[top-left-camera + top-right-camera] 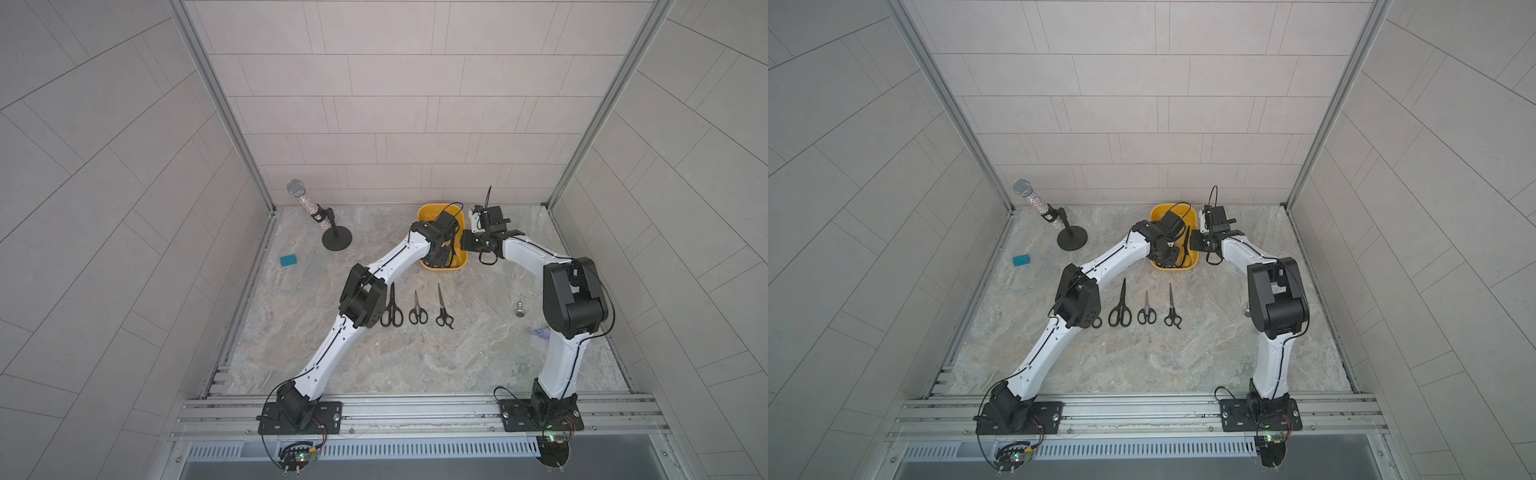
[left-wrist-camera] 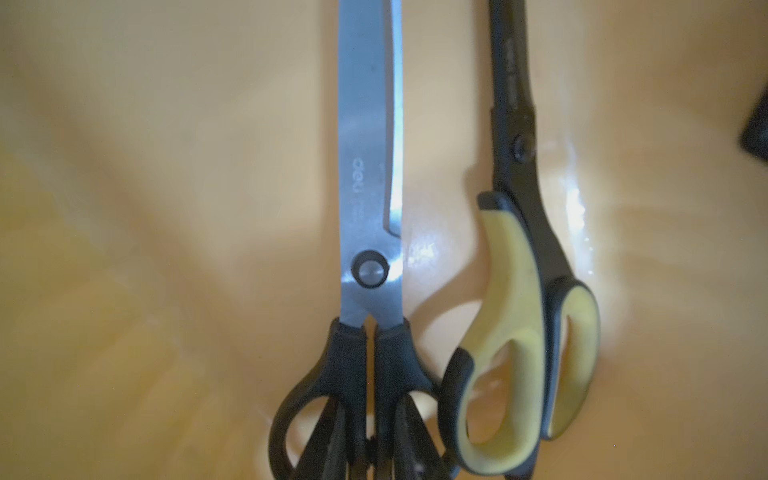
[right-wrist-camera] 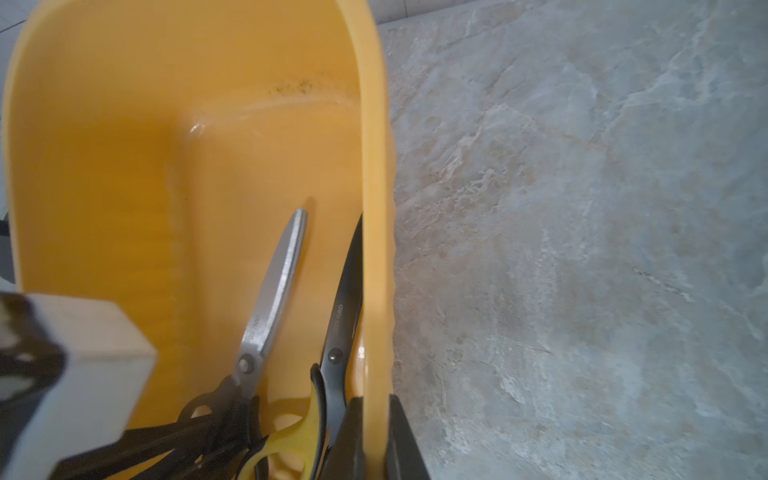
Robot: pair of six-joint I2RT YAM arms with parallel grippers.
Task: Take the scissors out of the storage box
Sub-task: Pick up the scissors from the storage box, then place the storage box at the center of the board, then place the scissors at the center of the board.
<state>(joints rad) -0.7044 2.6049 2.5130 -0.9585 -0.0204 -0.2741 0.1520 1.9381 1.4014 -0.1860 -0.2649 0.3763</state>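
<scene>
At 10 o'clock on the table: teal block (image 1: pixel 288 260), microphone (image 1: pixel 303 199); centre, fourth pair (image 1: pixel 1096 321) half hidden under left elbow, then three pairs of scissors (image 1: pixel 417 309). At 12 o'clock, storage box (image 1: pixel 426 216) holds steel-bladed pair (image 2: pixel 370 166) and yellow-handled pair (image 2: pixel 523 324). Left gripper (image 1: pixel 1170 257) over their handles, grip unclear; right gripper (image 3: pixel 376 440) clamped on the box's 3 o'clock wall.

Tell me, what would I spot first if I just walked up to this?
The bright yellow storage box at the far middle of the table, with the right gripper pinching its wall and two pairs of scissors lying inside. Then the neat row of scissors laid out nearer the robot, and the sparkly microphone on its stand at the far left.
</scene>
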